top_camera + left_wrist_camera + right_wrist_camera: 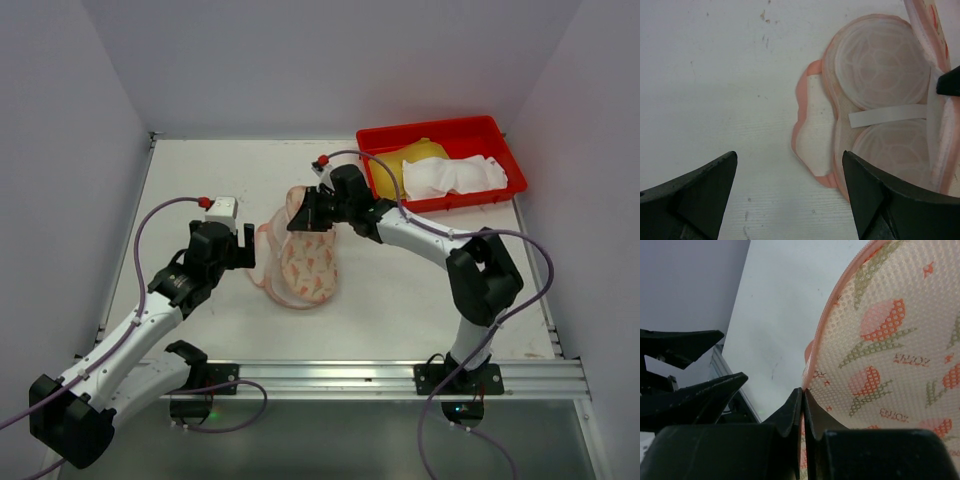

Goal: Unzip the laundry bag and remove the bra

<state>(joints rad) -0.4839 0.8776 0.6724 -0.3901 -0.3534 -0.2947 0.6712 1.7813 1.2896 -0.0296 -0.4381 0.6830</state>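
Observation:
The laundry bag (303,268), cream with orange-pink flowers and pink zip edging, lies mid-table with one flap raised. My right gripper (306,214) is shut on that flap's pink edge (812,371), holding the printed mesh (890,340) up. Under the flap the bra (880,60) shows as two pale round cups crossed by a white strap (887,116). My left gripper (243,246) stands open just left of the bag, well above the table. Between its fingers are bare table and the bag's pink lower flap (812,135). A right fingertip (950,82) shows at that view's right edge.
A red tray (372,140) at the back right holds a yellow cloth (420,152) and a white cloth (455,177). White walls enclose the table on three sides. A metal rail (330,375) runs along the near edge.

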